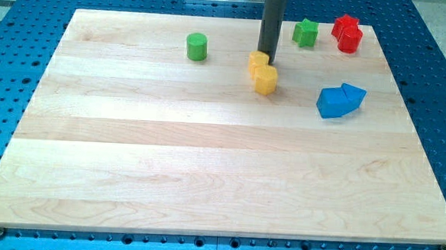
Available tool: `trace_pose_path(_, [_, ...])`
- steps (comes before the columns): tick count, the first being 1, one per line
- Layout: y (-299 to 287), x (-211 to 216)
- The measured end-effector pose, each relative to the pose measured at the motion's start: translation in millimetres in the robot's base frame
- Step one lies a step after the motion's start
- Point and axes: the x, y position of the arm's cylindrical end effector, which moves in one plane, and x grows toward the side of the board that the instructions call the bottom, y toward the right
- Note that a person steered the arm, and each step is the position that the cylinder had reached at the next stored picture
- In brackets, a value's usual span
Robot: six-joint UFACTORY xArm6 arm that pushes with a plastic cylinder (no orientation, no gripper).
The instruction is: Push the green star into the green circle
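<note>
The green star (306, 32) lies near the view's top, right of centre. The green circle (197, 46) is a short cylinder at the view's upper left of centre, well apart from the star. My tip (268, 60) stands between them, lower than both, just behind two yellow blocks (262, 72). The tip is left of and below the green star, with a gap between them.
Two red blocks (347, 33) sit close together right of the green star, near the board's top right corner. Two blue blocks (340, 100) lie together at the right. The wooden board (205, 178) rests on a blue perforated table.
</note>
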Motion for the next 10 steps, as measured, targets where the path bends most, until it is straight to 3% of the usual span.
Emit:
trace_pose_path(2, [20, 6])
trace_pose_path(4, [114, 6])
trace_pose_path(5, [117, 6])
trace_pose_path(7, [112, -75])
trace_pose_path(10, [104, -105])
